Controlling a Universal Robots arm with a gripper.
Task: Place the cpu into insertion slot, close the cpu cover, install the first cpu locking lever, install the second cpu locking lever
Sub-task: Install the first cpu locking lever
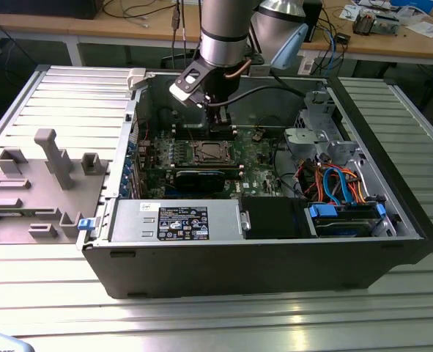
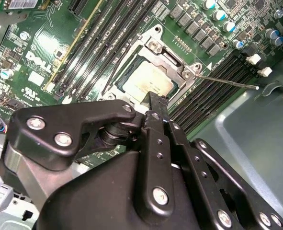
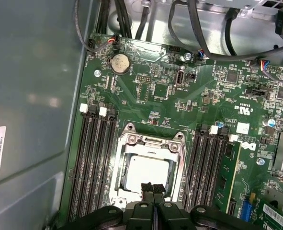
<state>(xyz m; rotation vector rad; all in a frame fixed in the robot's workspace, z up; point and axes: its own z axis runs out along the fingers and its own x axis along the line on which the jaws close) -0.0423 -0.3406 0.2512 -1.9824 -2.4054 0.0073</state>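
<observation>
Gripper [image 3: 153, 187] fingers pressed together, holding nothing, tips at the cover [image 3: 151, 142] edge. Cpu [image 3: 146, 173] sits in the slot [image 3: 125, 165], cover down over it. One lever [image 2: 226, 81] juts free, so the cover may spring up. A slip would scrape the cpu.

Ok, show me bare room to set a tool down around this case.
Bare table slats lie in front of the case and on the exterior view's right of it. Crowded: inside, board, cables and the gripper over the cpu; the grey fixture on the exterior view's left.
</observation>
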